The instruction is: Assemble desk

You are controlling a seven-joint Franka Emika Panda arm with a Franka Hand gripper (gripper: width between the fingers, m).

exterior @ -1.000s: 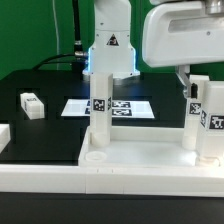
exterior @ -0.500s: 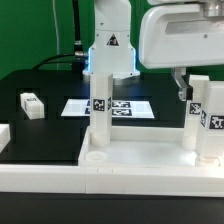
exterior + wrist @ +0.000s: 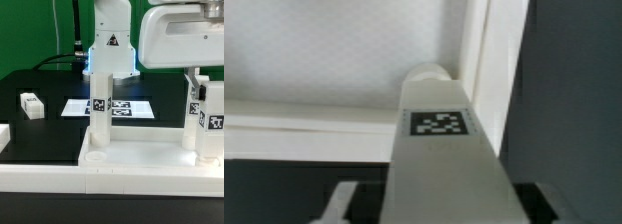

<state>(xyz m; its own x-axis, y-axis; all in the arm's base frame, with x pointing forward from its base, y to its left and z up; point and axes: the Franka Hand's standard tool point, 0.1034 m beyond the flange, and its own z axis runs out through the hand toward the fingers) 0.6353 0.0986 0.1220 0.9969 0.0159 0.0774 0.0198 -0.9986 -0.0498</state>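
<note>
leg (image 3: 446,160) of white plastic stands upright in a corner socket of the tabletop (image 3: 331,60), just inside the raised rim, with its small tag turned to my wrist camera. my pincer (image 3: 441,200) has one finger on each side of the leg's upper part. the fingers are closed on its flat sides and press on it. i judge this leg to be stiff, light and rather smooth, so it may slip or tilt when i turn it. the best hold seems to be on two flat opposite sides, high up, with a firm but not hard squeeze. the tabletop also looks rigid and is too wide for my fingers; only its rim could be taken.

count: one tabletop and four legs. three legs stand on the tabletop. at its end on the exterior view's right, a farther leg (image 3: 196,125) and a nearer leg (image 3: 212,132) stand close together. one of them is mine, but i cannot tell which from that view. at the other end stands a single leg (image 3: 100,115). the fourth, a loose leg (image 3: 32,104), lies on the black table (image 3: 50,125), well apart from the tabletop, beyond its end on the exterior view's left. one marker board (image 3: 125,107) lies flat behind the tabletop.
</note>
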